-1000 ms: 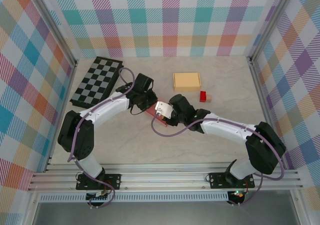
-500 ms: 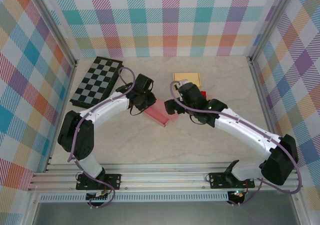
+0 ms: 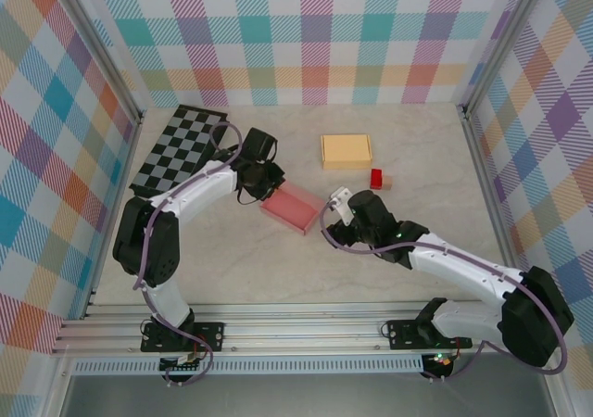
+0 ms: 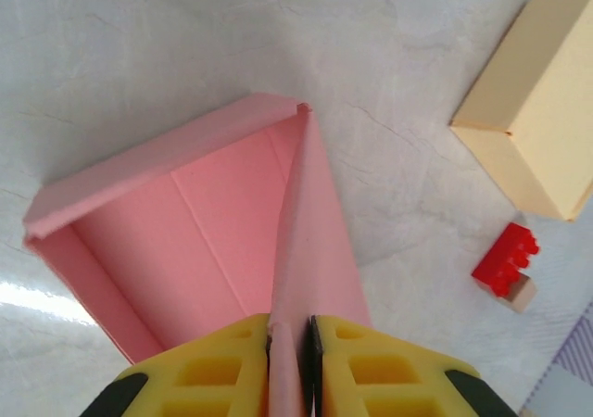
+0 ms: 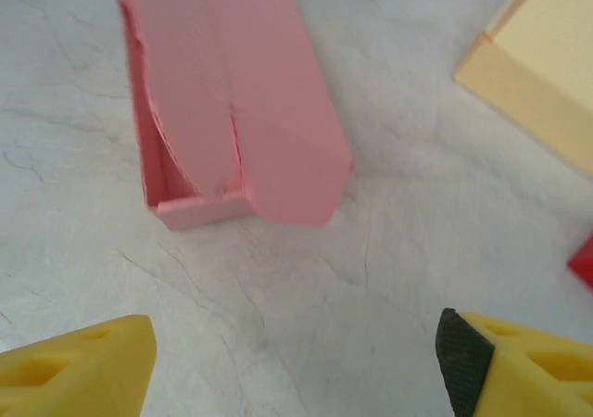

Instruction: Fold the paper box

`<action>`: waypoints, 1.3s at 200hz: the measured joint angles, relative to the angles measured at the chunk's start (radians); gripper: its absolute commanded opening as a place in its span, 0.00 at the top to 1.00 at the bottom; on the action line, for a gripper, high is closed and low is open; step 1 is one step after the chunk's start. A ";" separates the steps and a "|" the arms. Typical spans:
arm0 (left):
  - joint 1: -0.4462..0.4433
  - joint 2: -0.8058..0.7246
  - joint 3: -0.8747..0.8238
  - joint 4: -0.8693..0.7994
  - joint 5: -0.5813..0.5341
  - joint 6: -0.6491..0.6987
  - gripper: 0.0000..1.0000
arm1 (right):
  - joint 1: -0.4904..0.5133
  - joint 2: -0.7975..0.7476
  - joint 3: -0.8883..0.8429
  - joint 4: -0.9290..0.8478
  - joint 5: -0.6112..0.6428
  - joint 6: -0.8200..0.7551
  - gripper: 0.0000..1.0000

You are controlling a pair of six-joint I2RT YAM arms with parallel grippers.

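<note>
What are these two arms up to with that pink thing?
They are folding a pink box out of paper on a table. The left hand is pinching one flap, which stands up beside the open box. The right hand is open and hangs just short of the box's end, touching nothing. A tan box and a red brick lie farther back, away from both hands.

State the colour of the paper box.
The paper box is pink, clearest in the left wrist view.
</note>
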 measured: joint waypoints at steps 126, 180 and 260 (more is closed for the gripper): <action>0.003 -0.058 0.078 -0.097 -0.027 -0.033 0.82 | 0.000 0.298 0.276 0.115 0.062 0.119 0.70; 0.008 -0.058 0.042 -0.071 -0.032 -0.037 0.82 | 0.003 0.334 0.322 0.035 0.028 0.448 0.71; 0.008 -0.057 -0.015 -0.023 -0.039 -0.047 0.83 | -0.017 0.380 0.358 -0.025 -0.038 0.781 0.51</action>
